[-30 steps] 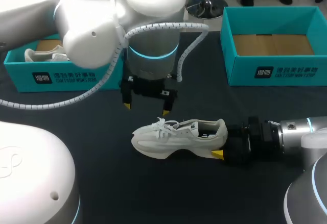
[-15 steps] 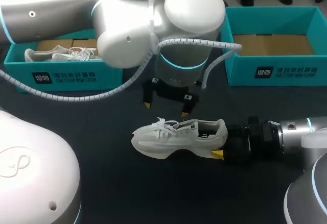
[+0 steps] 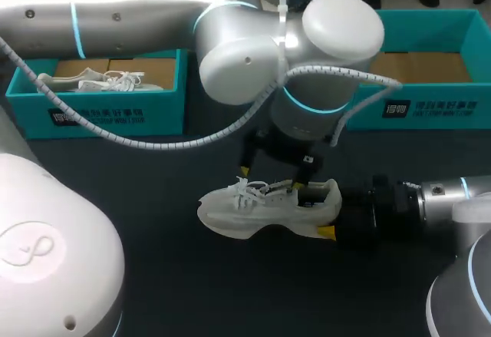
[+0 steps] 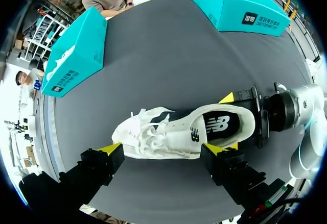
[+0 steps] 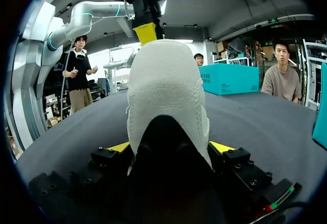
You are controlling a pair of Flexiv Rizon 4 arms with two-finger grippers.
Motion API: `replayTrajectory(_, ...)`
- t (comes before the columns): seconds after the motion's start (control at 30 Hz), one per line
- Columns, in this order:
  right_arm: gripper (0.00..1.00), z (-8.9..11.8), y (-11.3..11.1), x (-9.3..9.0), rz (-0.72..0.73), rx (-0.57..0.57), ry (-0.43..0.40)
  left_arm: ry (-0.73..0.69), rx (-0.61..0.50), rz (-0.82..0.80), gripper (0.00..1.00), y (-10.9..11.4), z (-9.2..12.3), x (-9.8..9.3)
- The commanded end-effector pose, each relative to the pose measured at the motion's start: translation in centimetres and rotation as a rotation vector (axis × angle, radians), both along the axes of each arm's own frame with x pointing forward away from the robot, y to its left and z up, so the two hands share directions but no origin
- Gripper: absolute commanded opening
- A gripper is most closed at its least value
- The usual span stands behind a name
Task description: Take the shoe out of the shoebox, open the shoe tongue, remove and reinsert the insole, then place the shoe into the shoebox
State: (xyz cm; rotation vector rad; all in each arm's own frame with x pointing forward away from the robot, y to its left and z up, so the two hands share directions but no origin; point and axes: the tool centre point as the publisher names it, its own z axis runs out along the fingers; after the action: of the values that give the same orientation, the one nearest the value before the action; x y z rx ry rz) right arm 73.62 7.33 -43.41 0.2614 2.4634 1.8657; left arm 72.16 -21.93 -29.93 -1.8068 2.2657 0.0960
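A white shoe (image 3: 261, 206) stands upright on the dark table, toe to the left. My right gripper (image 3: 332, 213) comes in from the right and is shut on the shoe's heel (image 5: 166, 96), one yellow-tipped finger on each side (image 5: 171, 147). My left gripper (image 3: 271, 178) hangs open just above the shoe's laces and collar. In the left wrist view its tips (image 4: 163, 148) stand apart over the shoe (image 4: 179, 132), touching nothing. The dark insole (image 4: 217, 124) shows inside the shoe's opening.
A teal shoebox (image 3: 115, 114) at the back left holds another white shoe (image 3: 84, 84). A second teal shoebox (image 3: 414, 109) at the back right stands open with a bare cardboard floor. My left arm spans the back of the table.
My left arm has swung right and down, bringing its open gripper from behind the shoe to just above it. The shoe and my right gripper have stayed put.
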Motion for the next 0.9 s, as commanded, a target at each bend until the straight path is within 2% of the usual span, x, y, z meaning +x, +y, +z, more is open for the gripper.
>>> replayTrajectory(0.03, 0.0, -0.5, 0.2, -0.2, -0.002, -0.002, 0.0, -0.002, 0.076, 0.009, 1.0, -1.7, -1.4, 0.1)
replayTrajectory(0.43, 0.0, -0.5, 0.2, -0.2, -0.002, -0.002, 0.0, 0.042, 0.109, 0.039, 1.0, -2.1, -4.2, 0.4)
replayTrajectory(0.77, 0.0, -0.5, 0.2, -0.2, -0.002, -0.002, 0.0, 0.059, 0.135, 0.041, 1.0, -1.4, -5.1, -0.4)
replayTrajectory(0.8, 0.0, -0.5, 0.2, -0.2, -0.002, -0.002, 0.0, 0.059, 0.136, 0.042, 0.97, -1.2, -5.1, -0.4)
replayTrajectory(0.87, 0.0, -0.5, 0.2, -0.2, -0.002, -0.002, 0.0, 0.062, 0.134, 0.05, 0.4, -0.9, -5.1, -0.6)
replayTrajectory(0.9, 0.0, -0.5, 0.2, -0.2, -0.002, -0.002, 0.0, 0.062, 0.133, 0.051, 0.2, -0.7, -5.1, -0.6)
